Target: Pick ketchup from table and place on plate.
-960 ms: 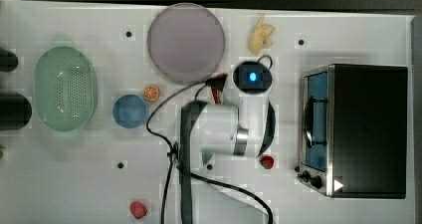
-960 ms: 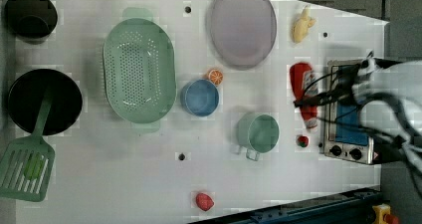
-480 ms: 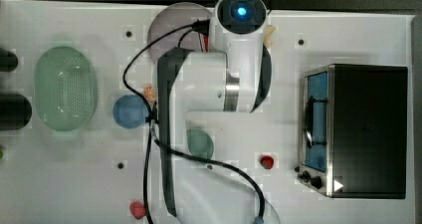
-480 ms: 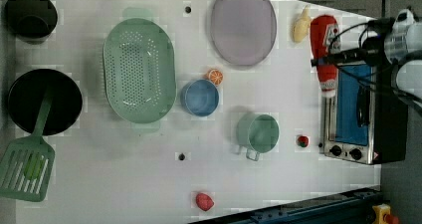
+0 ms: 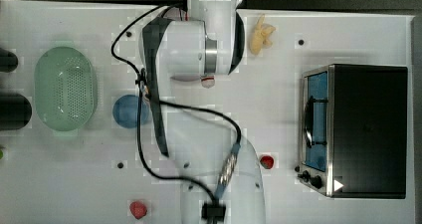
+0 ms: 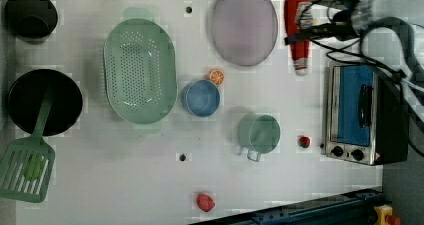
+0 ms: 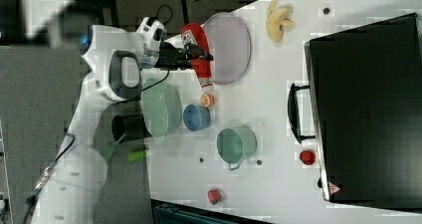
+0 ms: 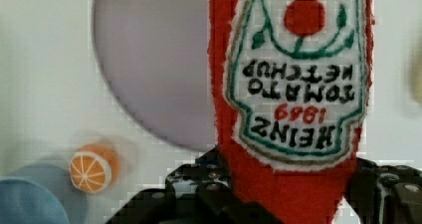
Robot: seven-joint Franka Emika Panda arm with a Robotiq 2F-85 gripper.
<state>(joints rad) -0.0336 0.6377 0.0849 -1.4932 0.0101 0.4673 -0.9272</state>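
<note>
My gripper [image 6: 302, 30] is shut on the ketchup [image 6: 297, 22], a red plush bottle with a white label, and holds it in the air. In the left view the bottle hangs just off the right rim of the greyish-lilac plate [image 6: 244, 25], whitish tip pointing down the picture. The right view has the ketchup [image 7: 198, 50] overlapping the plate's [image 7: 230, 47] left edge, gripper [image 7: 191, 52] around its body. In the wrist view the ketchup [image 8: 293, 84] stands between my dark fingers [image 8: 214, 194], with the plate [image 8: 149, 69] behind and beside it. The white table [image 6: 125, 185] lies below.
A toaster oven [image 6: 360, 115] stands at the left view's right. An orange slice [image 6: 216, 77], blue bowl [image 6: 201, 98], green colander [image 6: 140, 70] and green mug [image 6: 260, 133] sit near the plate. A banana [image 5: 260, 35] lies beside my arm. Small red lumps [image 6: 205, 202] dot the table.
My arm has carried the ketchup from beside the toaster oven toward the top view's top, up to the plate's edge. The grip has stayed on the bottle.
</note>
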